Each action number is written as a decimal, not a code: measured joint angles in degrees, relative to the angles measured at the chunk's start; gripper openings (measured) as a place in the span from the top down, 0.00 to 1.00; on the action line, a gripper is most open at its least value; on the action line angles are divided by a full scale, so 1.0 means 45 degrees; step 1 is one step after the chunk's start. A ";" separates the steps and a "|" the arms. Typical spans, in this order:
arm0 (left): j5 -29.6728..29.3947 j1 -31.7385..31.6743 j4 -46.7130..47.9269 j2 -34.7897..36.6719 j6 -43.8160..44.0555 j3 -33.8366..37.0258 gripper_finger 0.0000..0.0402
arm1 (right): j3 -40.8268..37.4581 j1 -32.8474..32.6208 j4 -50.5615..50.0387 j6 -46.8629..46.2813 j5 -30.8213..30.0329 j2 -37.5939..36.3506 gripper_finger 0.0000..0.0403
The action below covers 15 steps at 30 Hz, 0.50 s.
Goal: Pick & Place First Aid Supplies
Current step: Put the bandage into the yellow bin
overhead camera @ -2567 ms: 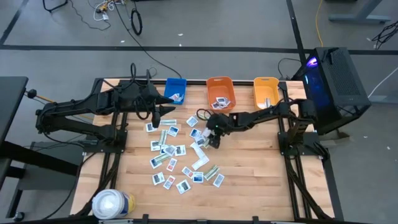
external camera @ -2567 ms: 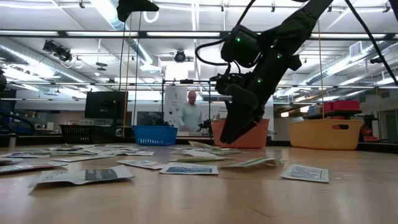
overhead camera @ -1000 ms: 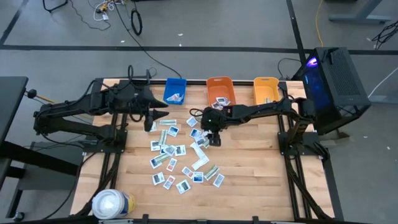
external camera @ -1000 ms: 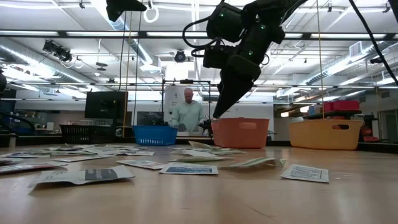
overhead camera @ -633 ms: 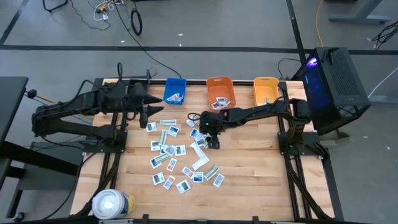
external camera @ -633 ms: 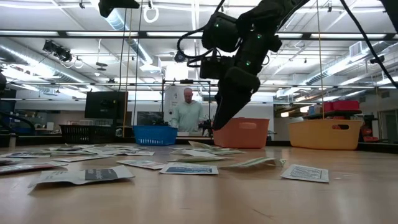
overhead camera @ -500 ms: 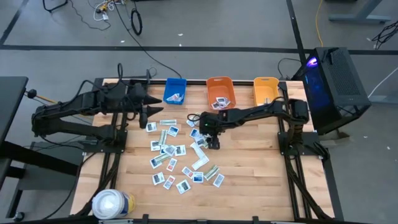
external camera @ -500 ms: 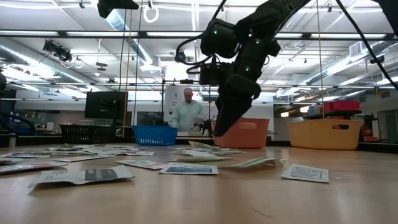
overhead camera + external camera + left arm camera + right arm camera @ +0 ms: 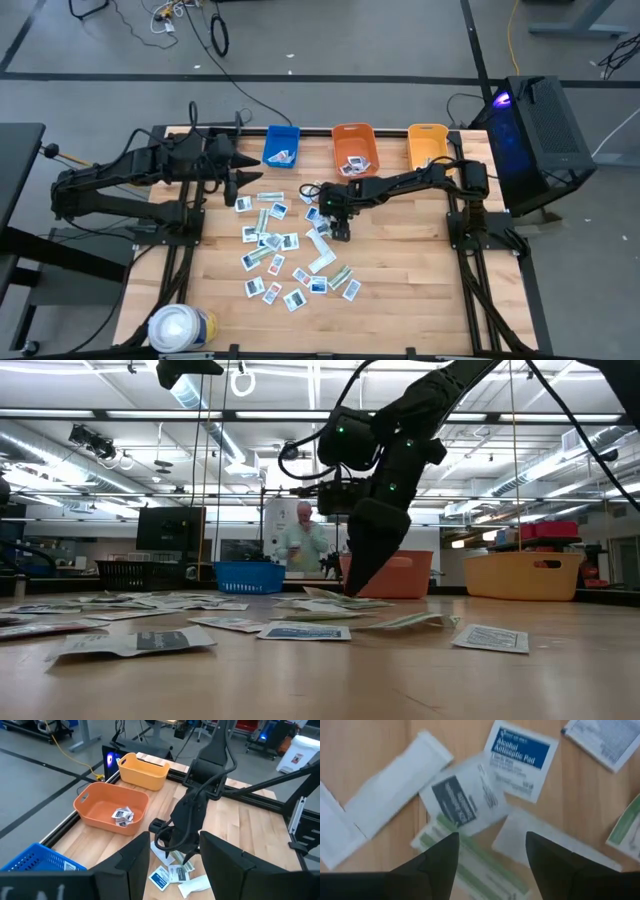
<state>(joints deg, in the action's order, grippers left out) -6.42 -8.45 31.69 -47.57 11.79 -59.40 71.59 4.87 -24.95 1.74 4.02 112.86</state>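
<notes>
Right gripper (image 9: 352, 592) has dropped since a second ago — it hung level with the orange bin's top, now its tips sit just above the scattered first aid supplies (image 9: 285, 250) in the middle of the table (image 9: 400, 270), jaws parted with nothing between them. Near to far: its wrist view looks straight down between the open fingers (image 9: 437, 857) at overlapping packets — a greenish strip (image 9: 470, 865), a white packet with dark print (image 9: 462, 797) on top of it, an alcohol pad (image 9: 522, 750) beyond. Risk, as I judge it: packets lie stacked, so closing here could pinch two at once or slide one off flat. Left gripper (image 9: 250, 185) waits over the table's left rear, fingers apart, empty. Farther back, orange bin (image 9: 112, 810) holds a few packets — only the left wrist and high views show that; the low view sees just its wall.
</notes>
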 joint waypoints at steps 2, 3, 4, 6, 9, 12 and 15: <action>0.0000 0.0000 -0.0001 0.0000 0.0000 0.0000 0.56 | 0.0010 0.0071 0.0221 -0.0157 0.0000 0.0047 0.43; -0.0002 0.0000 -0.0001 0.0000 0.0000 0.0000 0.56 | 0.0009 0.0110 0.0157 -0.0348 0.0001 0.0068 0.43; -0.0001 0.0000 0.0001 0.0000 0.0004 0.0000 0.56 | 0.0005 0.0155 0.0093 -0.0487 -0.0007 0.0073 0.43; 0.0000 0.0000 0.0008 0.0000 0.0047 0.0000 0.56 | 0.0005 0.0242 0.0267 -0.0635 -0.0021 0.0115 0.43; 0.0000 0.0000 0.0009 0.0000 0.0175 0.0000 0.56 | 0.0005 0.0312 0.0170 -0.0627 -0.0094 0.0167 0.43; -0.0005 0.0000 0.0007 0.0000 0.0175 0.0000 0.56 | 0.0010 0.0335 0.0189 -0.0622 -0.0119 0.0282 0.43; -0.0004 0.0000 0.0007 0.0000 0.0172 0.0000 0.56 | 0.0018 0.0344 0.0147 -0.0618 -0.0040 0.0384 0.43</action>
<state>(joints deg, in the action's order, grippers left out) -6.43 -8.45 31.72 -47.57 12.56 -59.40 71.68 6.42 -24.29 -1.04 3.84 114.59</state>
